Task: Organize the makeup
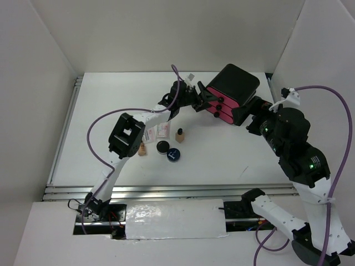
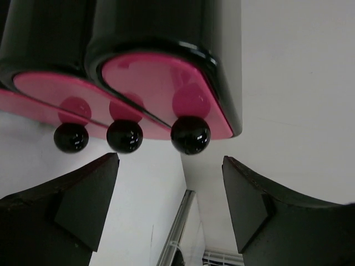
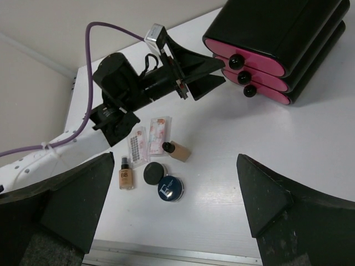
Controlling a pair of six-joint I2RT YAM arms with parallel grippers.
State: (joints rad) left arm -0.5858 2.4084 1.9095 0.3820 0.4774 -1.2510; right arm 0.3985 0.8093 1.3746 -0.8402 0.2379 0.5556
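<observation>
Box (image 2: 166, 33) (top cropped) before left gripper (image 2: 171, 159)

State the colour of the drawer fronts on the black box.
Pink. The drawer fronts show best in the left wrist view, close up.

Bare tabletop (image 1: 238, 158) right of the makeup (image 1: 162, 146); drawer box (image 1: 236, 88) close before left gripper (image 1: 203, 100)

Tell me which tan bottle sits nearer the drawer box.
The bottle just right of the sachets, beyond the blue compact. The BB bottle sits at the group's far left, farther from the box.
</observation>
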